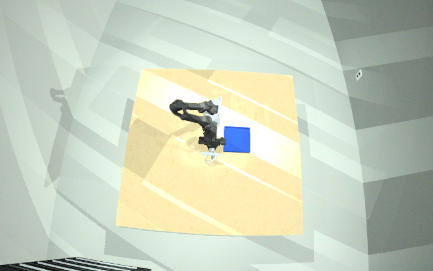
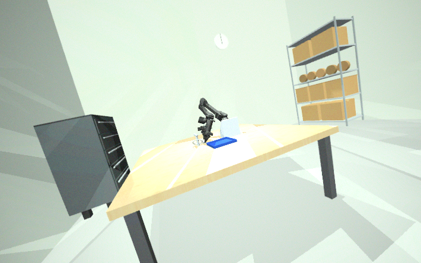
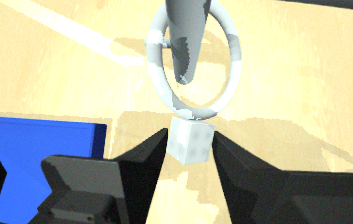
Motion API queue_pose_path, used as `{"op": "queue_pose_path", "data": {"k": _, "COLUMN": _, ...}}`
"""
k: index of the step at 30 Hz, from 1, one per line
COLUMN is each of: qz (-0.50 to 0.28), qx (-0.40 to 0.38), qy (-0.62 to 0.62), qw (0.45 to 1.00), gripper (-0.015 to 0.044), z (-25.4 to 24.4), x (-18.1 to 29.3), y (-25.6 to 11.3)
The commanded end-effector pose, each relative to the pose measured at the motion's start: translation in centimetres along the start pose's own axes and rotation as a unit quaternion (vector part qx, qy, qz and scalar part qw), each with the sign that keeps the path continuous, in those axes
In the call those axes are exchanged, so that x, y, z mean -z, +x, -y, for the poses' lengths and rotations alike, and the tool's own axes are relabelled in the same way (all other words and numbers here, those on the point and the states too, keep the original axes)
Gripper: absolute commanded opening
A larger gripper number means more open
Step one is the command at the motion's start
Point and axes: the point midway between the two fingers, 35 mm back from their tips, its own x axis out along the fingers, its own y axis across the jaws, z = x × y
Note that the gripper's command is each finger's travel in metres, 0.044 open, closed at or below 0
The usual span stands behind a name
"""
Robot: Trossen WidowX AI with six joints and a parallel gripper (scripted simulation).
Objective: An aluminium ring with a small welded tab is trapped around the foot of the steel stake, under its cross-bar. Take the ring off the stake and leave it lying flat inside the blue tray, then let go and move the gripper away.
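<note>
A black pincer [image 1: 212,149] [image 2: 206,141] [image 3: 189,134] grips the pale, blocky tab [image 3: 191,140] of a smooth aluminium ring [image 1: 206,159] [image 2: 193,142] [image 3: 235,62], which encircles the round steel stake [image 1: 213,157] [image 2: 197,142] [image 3: 189,35] above a wood-grained tabletop [image 1: 211,201] [image 2: 172,169] [image 3: 102,25], left of the blue tray [image 1: 236,152] [image 2: 214,147] [image 3: 99,140]. Likely light, stiff and a little slippery, the ring seems best held by that flat-sided tab; off-centre, it could swing or snag on the cross-bar [image 1: 210,154] [image 2: 195,134].

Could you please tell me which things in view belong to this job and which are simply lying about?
Part of the job:
- pincer, shut on the ring's tab
- ring, around the stake
- stake
- blue tray

Just about:
- drawer cabinet
- shelf rack
- cardboard boxes
- wall clock
</note>
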Motion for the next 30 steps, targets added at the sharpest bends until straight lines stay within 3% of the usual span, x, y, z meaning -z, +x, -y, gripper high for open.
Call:
{"op": "queue_pose_path", "data": {"k": 1, "qz": 0.0, "qx": 0.001, "qy": 0.002, "qw": 1.0, "gripper": 0.0053, "z": 0.0, "x": 0.0, "y": 0.0}}
{"op": "queue_pose_path", "data": {"k": 8, "qz": 0.0, "qx": 0.001, "qy": 0.002, "qw": 1.0, "gripper": 0.0, "z": 0.0, "x": 0.0, "y": 0.0}}
{"op": "queue_pose_path", "data": {"k": 30, "qz": 0.001, "qx": -0.002, "qy": -0.002, "qw": 1.0, "gripper": 0.0, "z": -0.1, "x": -1.3, "y": -1.9}}
